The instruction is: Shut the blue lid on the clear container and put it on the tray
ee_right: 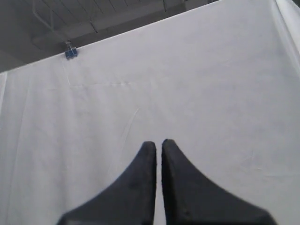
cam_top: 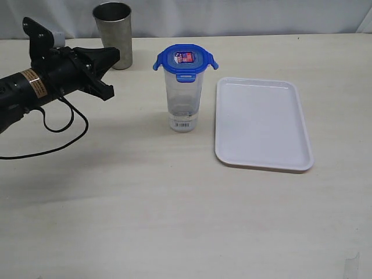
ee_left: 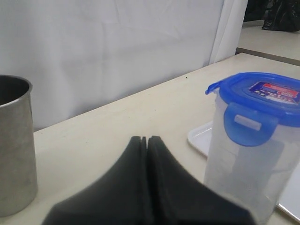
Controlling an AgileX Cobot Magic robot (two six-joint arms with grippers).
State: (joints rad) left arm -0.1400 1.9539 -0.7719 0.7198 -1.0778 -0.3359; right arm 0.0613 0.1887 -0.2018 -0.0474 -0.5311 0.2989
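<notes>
The blue lid (cam_top: pixel 185 59) rests on the clear container (cam_top: pixel 185 99). The left gripper (ee_left: pixel 146 138) has its fingers pressed together and empty, near the container. The right gripper (ee_right: pixel 158 143) is likewise closed and empty. The container stands on the table just beside the tray (cam_top: pixel 261 125).

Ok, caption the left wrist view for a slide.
Shut left gripper facing the clear container with blue lid on, steel cup and tray nearby.
</notes>
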